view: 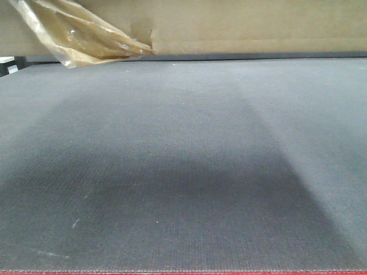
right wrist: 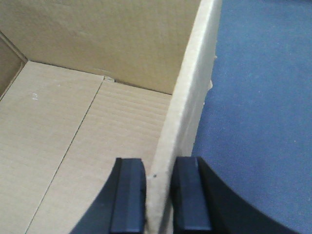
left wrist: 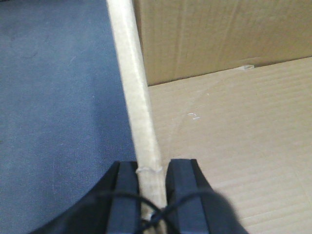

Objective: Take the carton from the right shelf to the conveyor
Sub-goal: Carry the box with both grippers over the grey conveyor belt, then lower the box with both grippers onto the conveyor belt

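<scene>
Nearest to the front-facing camera runs a thin red edge strip [view: 183, 272], and behind it the broad dark blue-grey ribbed belt of the conveyor [view: 183, 172] fills almost the whole view. Held up above the belt is the large plain brown corrugated cardboard carton [view: 258, 26], with only its lower part visible. A crumpled wad of yellowish clear tape [view: 80, 34] hangs at its lower left edge. A dark gap shows under the carton, so its bottom does not touch the belt. In the left wrist view, the black left gripper [left wrist: 148, 175] has its two fingers [left wrist: 127, 195] closed narrowly on the upright side wall of the carton [left wrist: 234, 136], one finger outside and one inside. The conveyor [left wrist: 58, 97] lies just beside this wall. In the right wrist view, the right gripper [right wrist: 158, 180] pinches the opposite wall of the carton [right wrist: 73, 136] in the same way, its fingers [right wrist: 127, 195] pressed against the cardboard, and the conveyor [right wrist: 263, 97] is on the outer side.
</scene>
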Action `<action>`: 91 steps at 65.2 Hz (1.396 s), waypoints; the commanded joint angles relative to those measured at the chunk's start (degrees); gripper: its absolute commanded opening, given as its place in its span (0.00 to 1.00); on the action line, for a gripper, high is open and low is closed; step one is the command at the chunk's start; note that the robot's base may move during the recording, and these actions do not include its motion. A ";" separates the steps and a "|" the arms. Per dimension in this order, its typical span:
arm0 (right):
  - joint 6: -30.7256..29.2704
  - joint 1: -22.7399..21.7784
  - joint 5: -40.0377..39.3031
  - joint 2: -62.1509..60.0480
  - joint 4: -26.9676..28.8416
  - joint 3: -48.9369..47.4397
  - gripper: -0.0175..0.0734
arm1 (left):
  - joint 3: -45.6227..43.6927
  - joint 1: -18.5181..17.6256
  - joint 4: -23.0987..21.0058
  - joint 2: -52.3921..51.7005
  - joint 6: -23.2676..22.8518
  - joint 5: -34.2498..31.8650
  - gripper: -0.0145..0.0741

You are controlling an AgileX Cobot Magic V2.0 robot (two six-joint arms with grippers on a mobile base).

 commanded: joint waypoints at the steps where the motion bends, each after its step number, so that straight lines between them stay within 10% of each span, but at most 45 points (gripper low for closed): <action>1: -1.08 -0.22 -1.35 -1.13 -0.18 -0.41 0.12 | -0.30 0.22 4.66 -0.68 0.74 0.16 0.15; 38: -1.08 -0.22 -1.61 -0.86 -0.13 -0.41 0.12 | -0.20 0.45 4.28 0.33 0.74 -0.54 0.15; 77: -1.08 -1.52 -10.55 21.16 -5.42 -0.41 0.12 | 0.22 9.06 -1.91 20.41 0.74 -10.74 0.16; 91: -1.08 -1.74 -13.36 24.57 -5.42 -0.41 0.20 | 0.30 9.06 -2.15 24.08 0.74 -11.68 0.41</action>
